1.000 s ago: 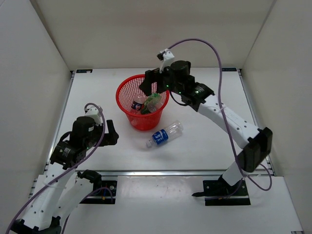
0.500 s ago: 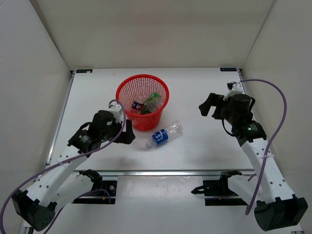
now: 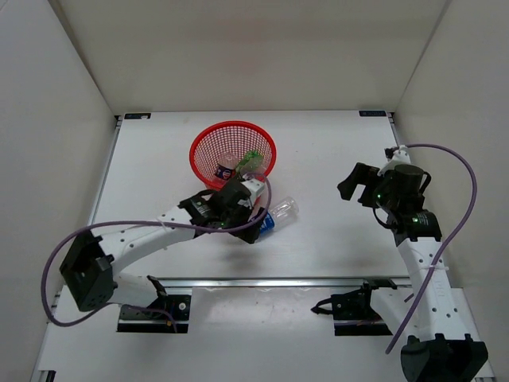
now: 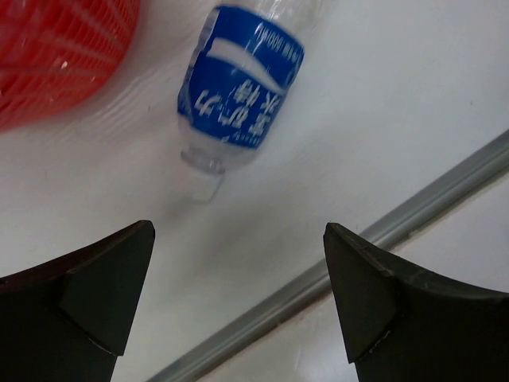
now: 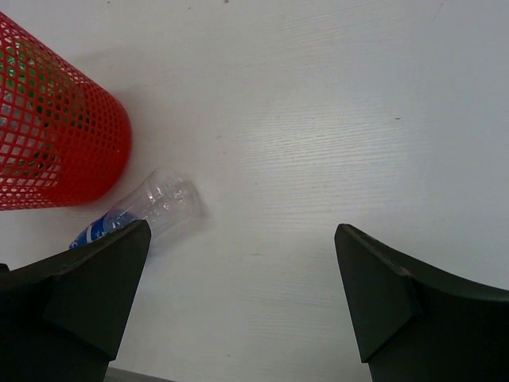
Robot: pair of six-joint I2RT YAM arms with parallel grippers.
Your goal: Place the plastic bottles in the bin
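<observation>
The clear bottle with the blue label lies on its side on the table just right of the red mesh bin. In the left wrist view the bottle lies just beyond my open left gripper, cap toward it, not between the fingers. The left gripper sits at the bottle's cap end. A green bottle and a dark-labelled bottle lie inside the bin. My right gripper is open and empty at the right. Its view shows the bottle and the bin at the left.
A metal rail runs along the table's near edge and shows close behind the left fingers. White walls enclose the table on three sides.
My right arm pulled back from over the bin to the right side. My left arm swung right and reached out to the blue-label bottle's cap end. The bottles did not move.
</observation>
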